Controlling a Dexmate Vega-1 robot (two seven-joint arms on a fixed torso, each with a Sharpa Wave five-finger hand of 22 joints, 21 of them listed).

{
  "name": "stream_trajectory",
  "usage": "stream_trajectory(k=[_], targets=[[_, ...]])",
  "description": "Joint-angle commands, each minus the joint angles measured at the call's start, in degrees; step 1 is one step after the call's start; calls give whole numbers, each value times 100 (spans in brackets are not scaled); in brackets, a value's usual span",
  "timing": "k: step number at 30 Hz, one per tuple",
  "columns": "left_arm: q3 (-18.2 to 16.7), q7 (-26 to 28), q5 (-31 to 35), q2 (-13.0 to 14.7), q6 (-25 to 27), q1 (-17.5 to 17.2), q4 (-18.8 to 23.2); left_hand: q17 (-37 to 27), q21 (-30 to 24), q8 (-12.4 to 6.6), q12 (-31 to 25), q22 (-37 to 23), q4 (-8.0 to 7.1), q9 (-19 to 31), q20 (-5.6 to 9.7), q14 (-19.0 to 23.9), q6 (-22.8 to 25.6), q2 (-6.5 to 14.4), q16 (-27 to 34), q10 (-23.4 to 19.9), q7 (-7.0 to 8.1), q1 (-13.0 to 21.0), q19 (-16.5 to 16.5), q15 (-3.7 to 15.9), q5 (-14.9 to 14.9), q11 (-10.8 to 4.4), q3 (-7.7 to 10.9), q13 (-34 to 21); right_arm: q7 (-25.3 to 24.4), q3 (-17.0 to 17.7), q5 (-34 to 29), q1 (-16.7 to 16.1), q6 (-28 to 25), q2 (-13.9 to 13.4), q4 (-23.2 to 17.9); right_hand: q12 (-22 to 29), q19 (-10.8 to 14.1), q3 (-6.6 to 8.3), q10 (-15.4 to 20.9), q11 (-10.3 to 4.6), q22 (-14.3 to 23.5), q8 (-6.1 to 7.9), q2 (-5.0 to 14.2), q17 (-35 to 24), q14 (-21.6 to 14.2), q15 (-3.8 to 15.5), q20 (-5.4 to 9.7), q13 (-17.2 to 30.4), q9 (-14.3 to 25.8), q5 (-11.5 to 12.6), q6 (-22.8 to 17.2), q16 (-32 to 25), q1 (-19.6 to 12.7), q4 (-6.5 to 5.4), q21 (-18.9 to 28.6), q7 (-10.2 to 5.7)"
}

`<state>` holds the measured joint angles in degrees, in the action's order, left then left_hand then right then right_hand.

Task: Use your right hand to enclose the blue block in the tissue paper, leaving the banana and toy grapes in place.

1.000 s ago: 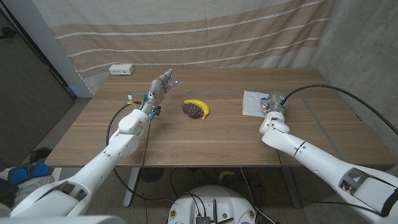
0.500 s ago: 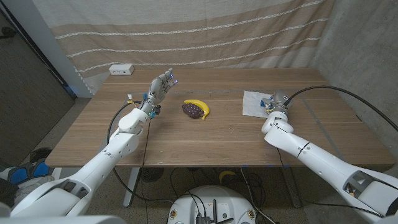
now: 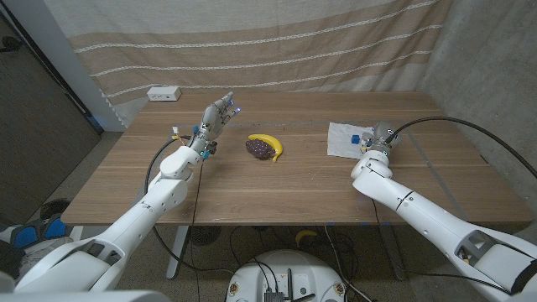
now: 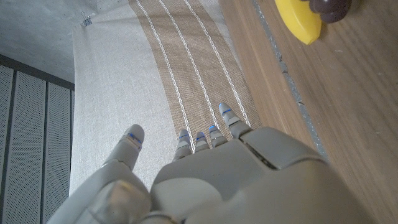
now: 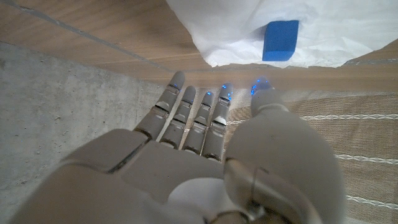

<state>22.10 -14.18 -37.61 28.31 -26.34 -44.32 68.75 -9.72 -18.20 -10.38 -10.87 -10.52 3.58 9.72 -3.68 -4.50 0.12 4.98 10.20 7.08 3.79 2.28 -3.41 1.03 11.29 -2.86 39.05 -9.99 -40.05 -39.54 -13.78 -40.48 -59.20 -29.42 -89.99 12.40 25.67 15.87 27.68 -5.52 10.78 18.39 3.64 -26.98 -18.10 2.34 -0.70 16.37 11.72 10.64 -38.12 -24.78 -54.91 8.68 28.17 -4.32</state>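
Right of frame centre, small blue cube block (image 3: pixel 356 135) sits on thin white tissue sheet (image 3: pixel 342 139), likely light, floppy; lift an edge. Right hand (image 3: pixel 379 138) beside, fingers extended, empty.

Blue block (image 5: pixel 280 40) on white tissue paper (image 5: pixel 348 25); yellow banana (image 3: pixel 270 143), purple grapes (image 3: pixel 259 148).

The bench (image 3: pixel 277 189) is wood with a matt, planked grain. The tissue paper (image 5: pixel 348 31) looks thin, white and faintly creased; the blue block (image 5: pixel 280 40) on it is matt and smooth-faced. The banana (image 3: pixel 270 142) has a smooth, slightly glossy yellow skin, and the toy grapes (image 3: pixel 260 148) look dark and shiny. Both hands, left hand (image 4: pixel 205 180) and right hand (image 5: pixel 199 162), are smooth grey plastic. The curtain (image 3: pixel 252 42) behind is coarse woven cloth with pale stripes.
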Motion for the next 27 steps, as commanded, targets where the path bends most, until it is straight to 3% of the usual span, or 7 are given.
stream_trajectory(k=[1,14,27], targets=[[-3,-9,-9,-13,-19,-3,-19,-13,16,-10,-24,-23,29,32,-8,-13,37,152,6,-5,0,-64,-12,2,-26,19,-3,-26,-111,-14,130,196,-366,166,285,-24,5,-17,-39,22,18,-21,38,-21,26,624,2,34,-2,-1,31,15,38,-40,28,25],[-26,176,41,70,56,-141,247,-11,27,-7,-23,-24,42,32,-9,-17,34,152,3,-3,-4,-60,-14,-3,-26,11,-2,-26,-6,-177,294,471,-285,199,719,-9,-33,-84,-57,33,17,8,2,-25,141,560,-14,37,-1,-26,-115,64,153,-70,19,70],[-60,406,130,204,133,-322,589,-4,40,-3,-23,-23,76,32,-9,-26,25,160,-2,-1,-5,-34,-18,1,-28,28,3,-26,144,-380,407,780,-225,273,1252,11,-50,-117,-41,55,19,-1,113,-41,138,566,-25,34,2,-27,-160,63,338,-179,18,97]])
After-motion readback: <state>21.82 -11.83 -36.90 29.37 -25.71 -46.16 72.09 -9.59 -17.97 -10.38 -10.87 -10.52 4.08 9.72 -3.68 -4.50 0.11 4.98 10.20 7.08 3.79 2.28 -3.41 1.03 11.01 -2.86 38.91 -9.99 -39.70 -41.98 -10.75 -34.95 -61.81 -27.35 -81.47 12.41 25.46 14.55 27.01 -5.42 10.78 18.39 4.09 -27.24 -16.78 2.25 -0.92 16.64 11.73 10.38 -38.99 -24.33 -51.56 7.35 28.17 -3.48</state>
